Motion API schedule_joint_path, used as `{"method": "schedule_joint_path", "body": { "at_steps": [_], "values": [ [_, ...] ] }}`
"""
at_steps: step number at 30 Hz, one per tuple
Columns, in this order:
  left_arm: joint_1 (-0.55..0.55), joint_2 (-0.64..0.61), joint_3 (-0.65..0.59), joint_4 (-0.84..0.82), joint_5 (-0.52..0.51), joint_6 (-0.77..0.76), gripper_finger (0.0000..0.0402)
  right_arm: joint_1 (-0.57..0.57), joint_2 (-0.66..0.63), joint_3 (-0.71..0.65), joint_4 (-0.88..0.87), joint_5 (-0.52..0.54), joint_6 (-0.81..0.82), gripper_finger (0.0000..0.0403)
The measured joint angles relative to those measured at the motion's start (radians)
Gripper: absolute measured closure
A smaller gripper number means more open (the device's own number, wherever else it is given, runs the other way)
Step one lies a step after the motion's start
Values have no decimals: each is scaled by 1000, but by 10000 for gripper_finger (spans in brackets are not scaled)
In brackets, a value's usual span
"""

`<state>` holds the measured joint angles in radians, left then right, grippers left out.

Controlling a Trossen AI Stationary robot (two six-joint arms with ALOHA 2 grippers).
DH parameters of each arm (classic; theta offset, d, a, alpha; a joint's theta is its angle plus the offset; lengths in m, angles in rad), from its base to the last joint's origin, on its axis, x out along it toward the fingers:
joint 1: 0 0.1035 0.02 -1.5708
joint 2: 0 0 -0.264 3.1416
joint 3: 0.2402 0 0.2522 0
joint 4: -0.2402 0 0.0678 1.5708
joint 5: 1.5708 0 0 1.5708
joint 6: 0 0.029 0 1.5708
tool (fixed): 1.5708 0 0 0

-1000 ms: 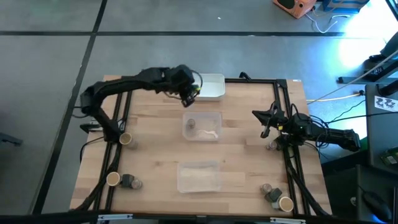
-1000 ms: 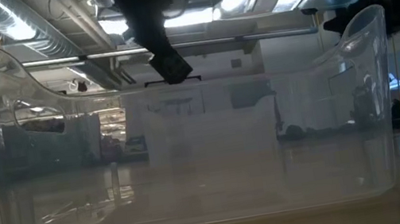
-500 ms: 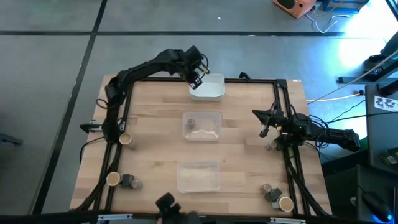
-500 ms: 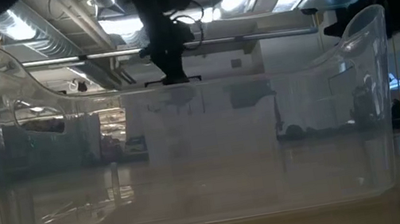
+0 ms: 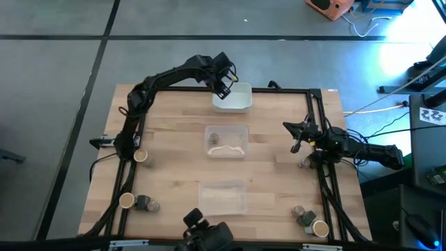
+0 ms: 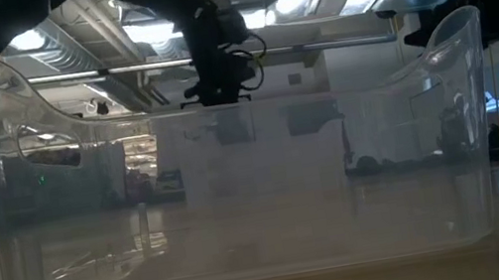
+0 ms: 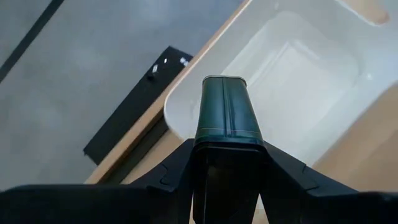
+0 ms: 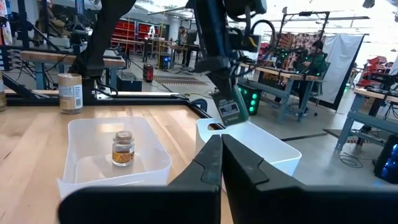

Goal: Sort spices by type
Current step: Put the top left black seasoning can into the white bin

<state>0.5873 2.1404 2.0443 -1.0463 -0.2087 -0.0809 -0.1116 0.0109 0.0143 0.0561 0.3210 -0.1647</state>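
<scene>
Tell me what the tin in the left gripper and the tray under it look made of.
The tin looks like dark green painted metal: crisp folded edges, dull sheen. The white tray looks like glossy moulded plastic, with rounded corners and soft highlights. The left gripper clamps the tin over the tray's rim.

Left arm stretched toward table's far edge, left gripper (image 5: 224, 82) poised above it near middle, fingers clamped on something dark. Right arm low along table's right edge, right gripper (image 5: 298, 137) pointing inward, fingers (image 8: 214, 163) pressed together, holding nothing.
</scene>
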Motion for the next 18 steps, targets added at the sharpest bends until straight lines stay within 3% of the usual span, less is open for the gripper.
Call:
{"method": "schedule_joint_path", "body": {
  "at_steps": [18],
  "values": [
    [-5, 100, -8, 49, 33, 35, 272, 0, 0, 0, -6, 0, 2, 391]
  ]
}}
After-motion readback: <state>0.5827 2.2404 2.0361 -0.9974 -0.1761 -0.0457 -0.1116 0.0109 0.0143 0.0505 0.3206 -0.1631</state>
